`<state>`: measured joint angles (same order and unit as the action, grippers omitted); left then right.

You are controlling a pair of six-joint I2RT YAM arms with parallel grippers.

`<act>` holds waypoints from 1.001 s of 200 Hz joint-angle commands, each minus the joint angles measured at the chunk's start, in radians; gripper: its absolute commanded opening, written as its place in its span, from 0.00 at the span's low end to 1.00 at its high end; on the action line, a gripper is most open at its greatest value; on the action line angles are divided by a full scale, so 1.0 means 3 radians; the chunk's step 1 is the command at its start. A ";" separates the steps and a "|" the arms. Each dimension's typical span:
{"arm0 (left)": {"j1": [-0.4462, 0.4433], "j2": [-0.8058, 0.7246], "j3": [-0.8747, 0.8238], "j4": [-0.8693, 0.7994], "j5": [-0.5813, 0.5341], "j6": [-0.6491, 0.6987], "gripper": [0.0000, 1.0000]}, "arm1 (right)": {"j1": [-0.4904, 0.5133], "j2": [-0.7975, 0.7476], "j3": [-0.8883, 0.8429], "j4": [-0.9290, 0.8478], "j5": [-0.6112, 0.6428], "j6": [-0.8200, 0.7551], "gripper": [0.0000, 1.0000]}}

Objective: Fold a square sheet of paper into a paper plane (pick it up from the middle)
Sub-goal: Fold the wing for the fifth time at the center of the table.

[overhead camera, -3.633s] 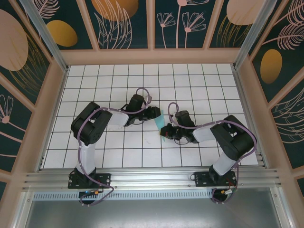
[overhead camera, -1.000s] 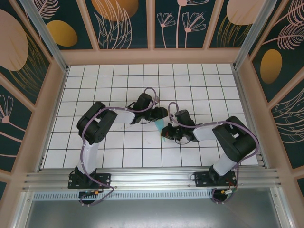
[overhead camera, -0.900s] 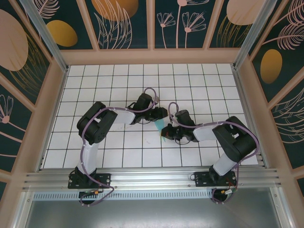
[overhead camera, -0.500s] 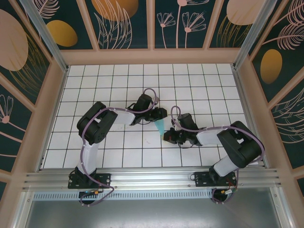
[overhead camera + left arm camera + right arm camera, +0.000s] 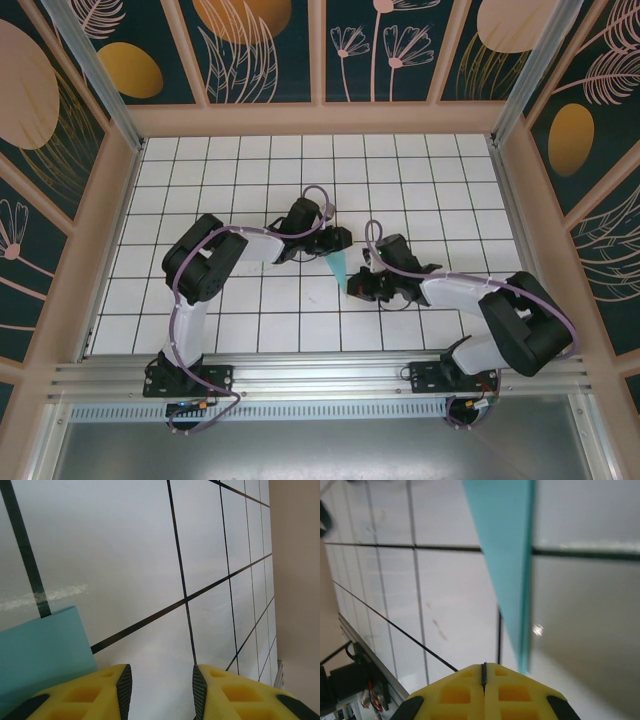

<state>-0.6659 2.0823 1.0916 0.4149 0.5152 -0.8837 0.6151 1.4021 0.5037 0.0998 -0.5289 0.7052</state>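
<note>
The turquoise-blue square sheet of paper [image 5: 338, 264] is folded into a narrow pointed shape and lies on the white tiled table, point toward the near edge. My left gripper [image 5: 339, 241] sits at its wide far end. In the left wrist view that gripper [image 5: 161, 680] is open over bare tile, with the paper [image 5: 42, 647] just left of its left finger. My right gripper [image 5: 354, 287] is low by the paper's point. In the right wrist view it [image 5: 483, 666] is shut on nothing, and the paper's tapering tip [image 5: 512, 580] ends just right of its fingertips.
Dark teal patterned walls [image 5: 320, 118] frame the table on three sides. An aluminium rail [image 5: 320, 380] with both arm bases runs along the near edge. Open tiles [image 5: 230, 170] lie to the left, right and behind the arms.
My right arm swung its elbow out to the right and its gripper slid a little toward the near edge, uncovering the paper's point. The left gripper stayed at the paper's wide end.
</note>
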 commanded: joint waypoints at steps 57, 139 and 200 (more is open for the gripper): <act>0.0020 0.0183 -0.0097 -0.0170 -0.0092 0.0084 0.40 | 0.0003 0.0785 0.0170 0.0655 0.0043 0.0129 0.03; 0.0016 0.0172 -0.0016 -0.0272 -0.0192 0.0161 0.40 | 0.0004 0.0856 -0.0157 0.0517 0.0081 0.0059 0.02; 0.0179 0.0168 0.0170 -0.0447 -0.0274 0.0325 0.42 | 0.0004 0.0894 -0.0230 0.0487 0.0082 -0.0013 0.00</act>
<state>-0.6632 2.0846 1.1217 0.3592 0.5152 -0.8455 0.6121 1.6272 0.4950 0.3832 -0.5247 0.7334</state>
